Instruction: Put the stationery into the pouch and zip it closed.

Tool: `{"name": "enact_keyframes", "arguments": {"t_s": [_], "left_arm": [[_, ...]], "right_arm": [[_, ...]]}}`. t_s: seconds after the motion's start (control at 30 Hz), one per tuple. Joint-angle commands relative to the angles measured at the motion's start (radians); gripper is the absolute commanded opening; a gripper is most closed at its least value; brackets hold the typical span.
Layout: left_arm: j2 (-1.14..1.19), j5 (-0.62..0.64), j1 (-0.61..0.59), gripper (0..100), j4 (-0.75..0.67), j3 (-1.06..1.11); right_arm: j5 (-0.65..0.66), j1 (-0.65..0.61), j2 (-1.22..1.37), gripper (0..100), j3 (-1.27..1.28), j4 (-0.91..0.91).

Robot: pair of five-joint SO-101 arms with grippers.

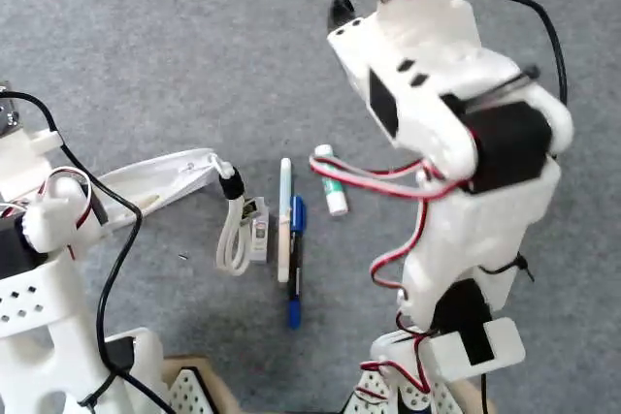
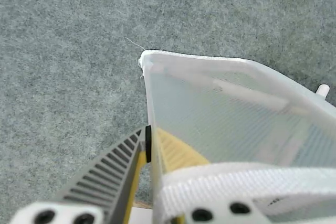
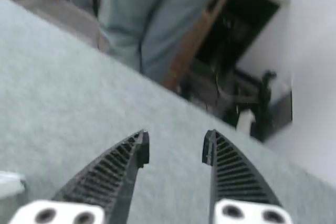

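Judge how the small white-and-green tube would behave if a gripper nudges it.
The tube looks cylindrical, so it would probably roll sideways. The fuzzy grey table cover may slow it. It seems small and light, likely easy to lift.

the bench (image 1: pixel 146 65) wears a grey, matt cloth, fuzzy like felt or short carpet. the pouch (image 2: pixel 226 114) looks like translucent, finely ribbed plastic or perhaps mesh, edged with white woven zip tape (image 2: pixel 199 57). the right arm's fingers (image 3: pixel 113 174) are matt grey ribbed plastic, and the arm shells (image 1: pixel 437 75) are smooth white plastic.
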Motion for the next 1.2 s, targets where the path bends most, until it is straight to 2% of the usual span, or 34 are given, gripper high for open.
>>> {"name": "enact_keyframes", "arguments": {"t_s": [0.0,0.23,0.47,0.6,0.73,0.97,1.17], "left_arm": [[0.032,0.006,-0.005,3,-0.025,0.028],[0.032,0.006,-0.005,3,-0.025,0.028],[0.032,0.006,-0.005,3,-0.025,0.028],[0.032,0.006,-0.007,3,-0.025,0.028],[0.031,0.006,-0.008,3,-0.025,0.028],[0.031,0.006,-0.008,3,-0.025,0.028],[0.031,0.006,-0.007,3,-0.025,0.028]], "right_arm": [[0.005,0.038,-0.016,18.6,0.153,0.003],[0.000,0.037,-0.024,18.7,0.496,-0.017],[-0.003,0.040,-0.022,18.5,0.584,-0.051],[-0.114,0.066,-0.025,18.5,0.624,-0.072],[-0.123,0.077,-0.018,18.5,0.708,-0.091],[-0.181,0.078,-0.056,18.4,1.013,-0.305],[-0.178,0.074,-0.107,18.4,1.198,-0.486]]}}
